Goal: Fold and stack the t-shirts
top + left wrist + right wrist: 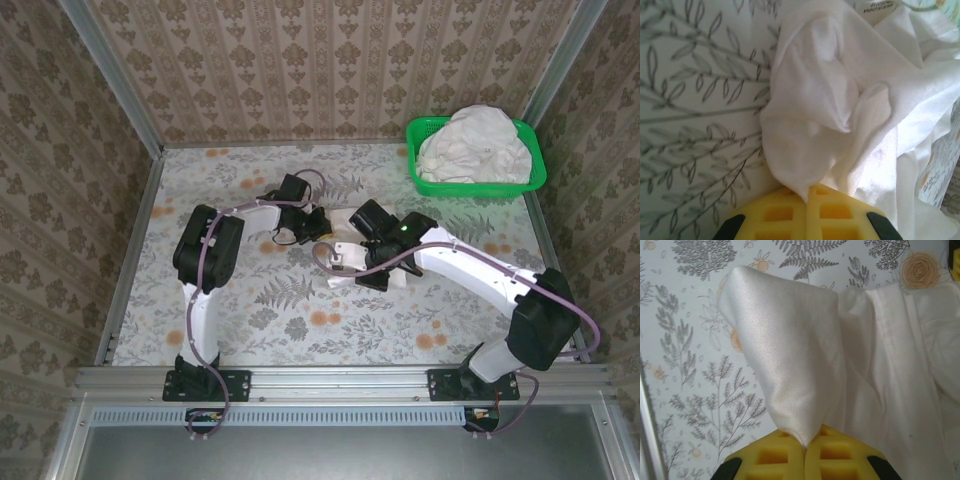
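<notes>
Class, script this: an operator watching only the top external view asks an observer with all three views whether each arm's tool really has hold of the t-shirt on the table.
Operator: My view hides the grasp. Left side first?
Observer: In the left wrist view, the left tool is shut on a pinched point of the white t-shirt.
Operator: And the right side?
Observer: The right tool is shut on it too, pinching a fold that rises to a peak in the right wrist view.
Operator: Is the fabric flat?
Observer: No. The left wrist view shows it crumpled in bunched folds.
</notes>
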`<state>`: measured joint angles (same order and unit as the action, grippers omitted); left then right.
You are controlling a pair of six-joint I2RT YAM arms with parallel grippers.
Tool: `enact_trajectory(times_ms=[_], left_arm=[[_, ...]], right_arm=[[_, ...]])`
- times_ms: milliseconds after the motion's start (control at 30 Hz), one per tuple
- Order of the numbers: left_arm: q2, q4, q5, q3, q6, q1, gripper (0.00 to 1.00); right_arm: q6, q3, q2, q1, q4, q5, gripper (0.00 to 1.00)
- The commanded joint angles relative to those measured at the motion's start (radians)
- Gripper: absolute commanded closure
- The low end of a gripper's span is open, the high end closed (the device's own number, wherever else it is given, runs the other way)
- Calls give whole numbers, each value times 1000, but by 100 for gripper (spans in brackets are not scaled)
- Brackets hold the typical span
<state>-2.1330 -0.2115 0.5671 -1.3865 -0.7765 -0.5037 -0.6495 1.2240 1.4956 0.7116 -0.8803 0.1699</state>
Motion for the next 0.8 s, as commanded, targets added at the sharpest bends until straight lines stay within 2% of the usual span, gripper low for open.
enact_trajectory(times_ms=[0,333,433,767], left_arm=[[15,-138,5,29,83,0,100],[-72,-186,17,-9,68,30,100],[-85,-188,21,-9,60,40,100],[-142,-223,37,-53,99,42,100]], right_arm=[[-21,50,-35,-13,-90,37,100],[-184,347,252,-180,-97,33,100],[-190,443,357,-227,-81,27,100],[-183,715,630,-264,-49,-35,100]])
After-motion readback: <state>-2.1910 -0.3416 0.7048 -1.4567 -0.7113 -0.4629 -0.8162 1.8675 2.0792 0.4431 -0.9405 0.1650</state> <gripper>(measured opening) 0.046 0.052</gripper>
